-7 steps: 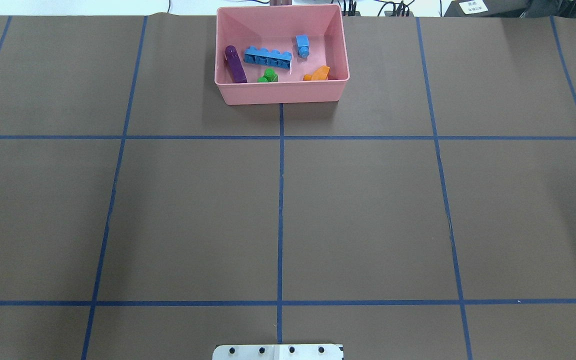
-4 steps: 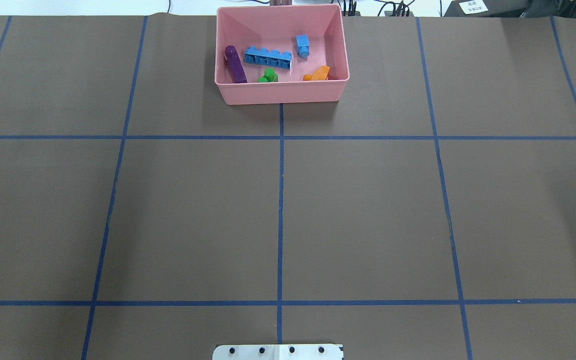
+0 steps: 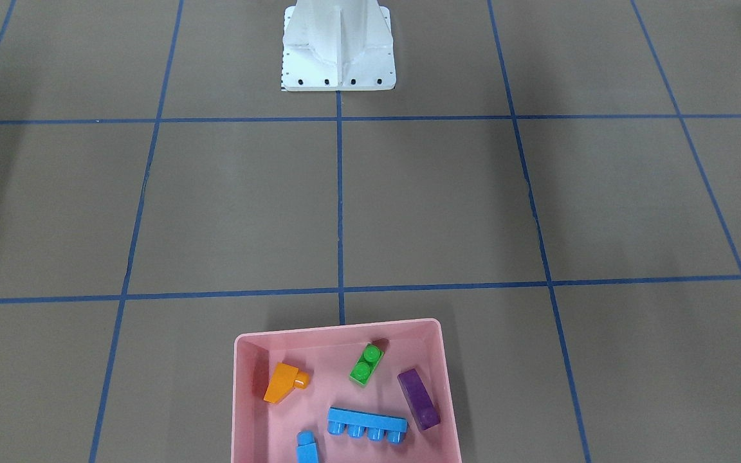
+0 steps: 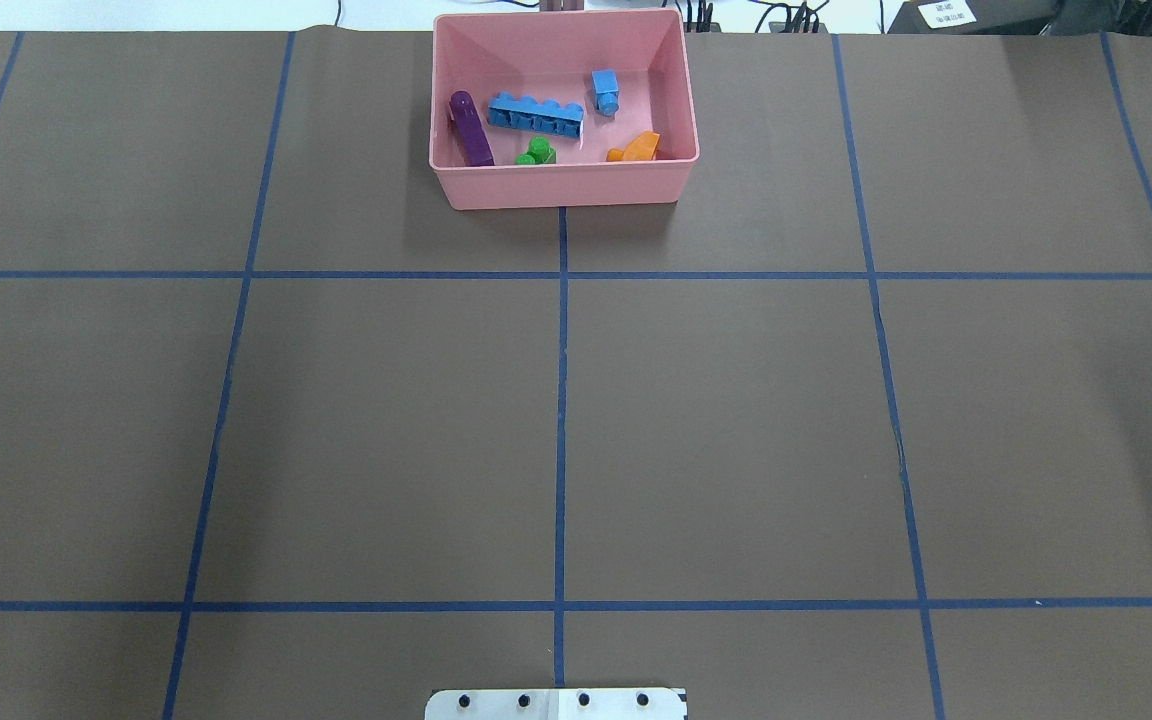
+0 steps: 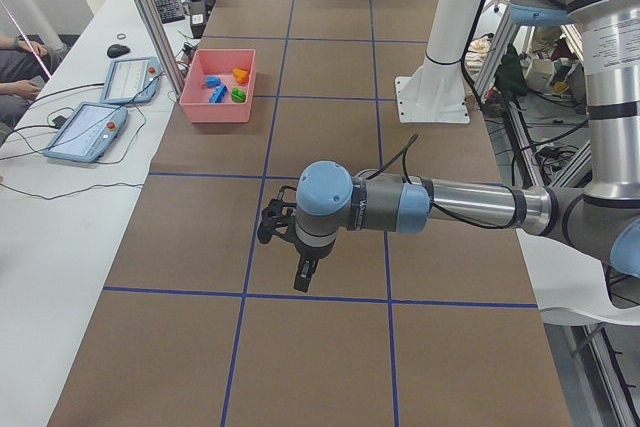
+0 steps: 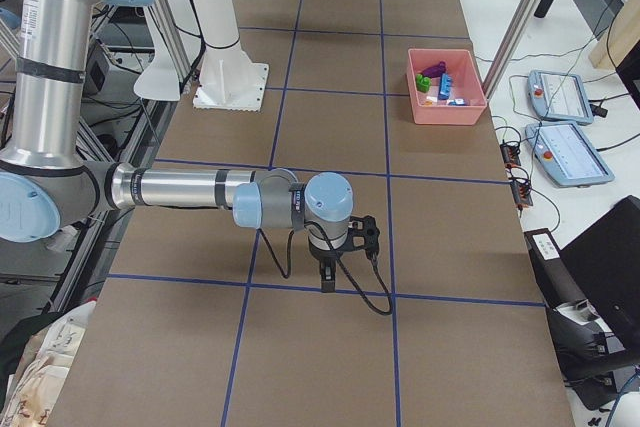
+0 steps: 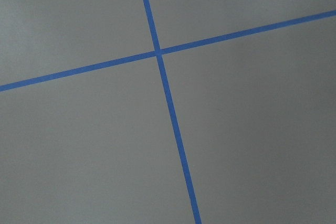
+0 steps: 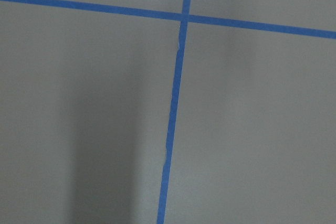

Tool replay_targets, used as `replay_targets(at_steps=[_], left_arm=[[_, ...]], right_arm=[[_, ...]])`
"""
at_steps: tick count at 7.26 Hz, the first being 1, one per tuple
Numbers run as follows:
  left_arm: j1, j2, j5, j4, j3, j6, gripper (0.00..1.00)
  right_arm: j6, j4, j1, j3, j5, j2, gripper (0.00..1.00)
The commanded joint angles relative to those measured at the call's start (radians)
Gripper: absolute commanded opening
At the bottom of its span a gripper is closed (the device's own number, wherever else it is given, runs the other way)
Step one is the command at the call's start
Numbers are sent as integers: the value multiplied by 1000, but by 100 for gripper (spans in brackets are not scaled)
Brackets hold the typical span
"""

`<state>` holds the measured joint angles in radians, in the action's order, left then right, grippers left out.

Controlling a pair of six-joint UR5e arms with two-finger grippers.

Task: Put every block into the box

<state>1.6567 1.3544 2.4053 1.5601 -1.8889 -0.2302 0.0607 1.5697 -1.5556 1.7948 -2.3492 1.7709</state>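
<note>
The left arm (image 5: 470,205) is made of brushed silver tubes joined by dark grey cylindrical housings, each closed with a round light-blue cap (image 5: 325,190). A thin black cable (image 5: 400,152) arches off its wrist, and a small printed label (image 5: 608,42) marks one silver tube. The left gripper (image 5: 302,282) is black and slender. The right arm (image 6: 180,187) has the same silver, grey and light-blue build, a black looping cable (image 6: 352,295) and a black right gripper (image 6: 326,282). Both share a white pedestal (image 3: 338,38) that flares to a square foot plate edged with a row of black screws (image 3: 327,82).
</note>
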Motion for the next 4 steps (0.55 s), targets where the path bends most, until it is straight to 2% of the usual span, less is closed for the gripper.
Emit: replay_targets(at_steps=[1,4], left_arm=[[0,2,-3,2,-1,0,100],[0,-1,-11,0,4,0,100]], right_arm=[[-7,0,0,1,-4,-2,100],[-7,0,2,-2,-7,-2,100]])
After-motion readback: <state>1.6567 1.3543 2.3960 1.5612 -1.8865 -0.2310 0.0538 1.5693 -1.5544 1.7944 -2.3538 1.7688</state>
